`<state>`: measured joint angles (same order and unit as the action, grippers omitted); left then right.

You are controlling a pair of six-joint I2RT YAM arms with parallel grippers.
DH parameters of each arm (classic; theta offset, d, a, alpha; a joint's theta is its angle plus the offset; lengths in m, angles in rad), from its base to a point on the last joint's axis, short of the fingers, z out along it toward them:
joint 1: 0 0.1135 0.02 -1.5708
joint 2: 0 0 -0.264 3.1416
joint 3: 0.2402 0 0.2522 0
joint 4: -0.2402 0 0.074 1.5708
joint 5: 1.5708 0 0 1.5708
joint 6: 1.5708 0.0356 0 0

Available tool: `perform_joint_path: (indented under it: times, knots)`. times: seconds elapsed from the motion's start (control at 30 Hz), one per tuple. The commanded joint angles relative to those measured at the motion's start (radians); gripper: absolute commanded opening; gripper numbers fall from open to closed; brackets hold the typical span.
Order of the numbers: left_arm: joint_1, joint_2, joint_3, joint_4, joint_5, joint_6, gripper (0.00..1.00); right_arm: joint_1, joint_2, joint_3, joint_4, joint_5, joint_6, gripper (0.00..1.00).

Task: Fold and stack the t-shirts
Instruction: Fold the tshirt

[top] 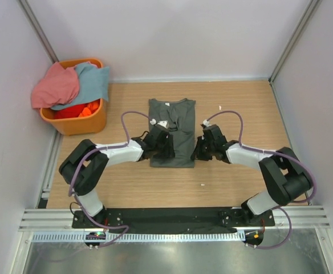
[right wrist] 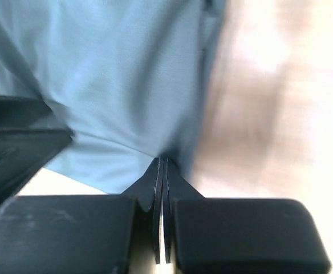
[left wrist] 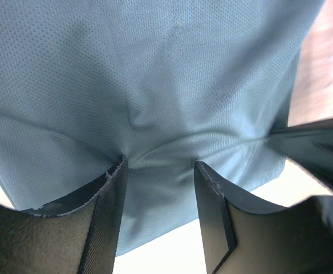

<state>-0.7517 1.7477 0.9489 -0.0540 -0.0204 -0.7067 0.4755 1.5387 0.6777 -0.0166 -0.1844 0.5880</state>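
The dark grey t-shirt [top: 178, 128] lies flat on the table [top: 240, 114], to the right of the orange basket [top: 78, 127] and a little nearer to the arm bases than it. Its sides are already folded in, so it makes a narrow rectangle. A salmon-pink t-shirt [top: 55, 85] and a light blue t-shirt [top: 93, 80] hang in a heap over the rim of the basket.

The cloth looks thin, light and very soft, with a fine mesh weave. I judge that it will sag and slide open when it is lifted at one point only, so the safe hold is at two corners or two edge points together, through all the layers.

The left gripper [left wrist: 159, 165] is over the middle of the shirt's near part. Its jaws stand about half open, the tips press into the cloth and a small ridge gathers between them; it is not clamped tight. The right gripper [right wrist: 162, 162] is at the edge far from the basket. Its jaws are closed together, and the cloth draws to a point at the tips, so it seems to pinch the edge.

A small white neck label [top: 167, 104] sits at the collar end, the end level with the basket. It is too small to read, and I see no other writing.
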Motion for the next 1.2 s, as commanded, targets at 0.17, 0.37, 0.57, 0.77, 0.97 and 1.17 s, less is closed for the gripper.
perform_joint_path:
  times: [0.17,0.37,0.57,0.77,0.97,1.17]
  knots:
    - [-0.092,-0.204,0.092,-0.407,-0.219,0.030,0.62,0.103,-0.247,0.150,-0.362,0.219,-0.001,0.64]
    - [-0.127,-0.448,0.065,-0.509,-0.295,-0.022,0.78,0.110,-0.419,0.131,-0.389,0.197,0.050,0.79]
    - [-0.104,-0.592,-0.146,-0.485,-0.334,-0.060,0.89,0.121,-0.494,-0.091,-0.217,0.062,0.180,0.79]
    - [-0.015,-0.689,-0.292,-0.314,-0.208,-0.060,0.90,0.129,-0.456,-0.225,-0.038,0.008,0.237,0.75]
    - [0.054,-0.671,-0.389,-0.224,-0.182,-0.080,0.90,0.150,-0.370,-0.267,0.066,0.020,0.283,0.69]
    - [0.084,-0.570,-0.433,-0.091,-0.110,-0.123,0.83,0.163,-0.299,-0.280,0.106,0.042,0.303,0.63]
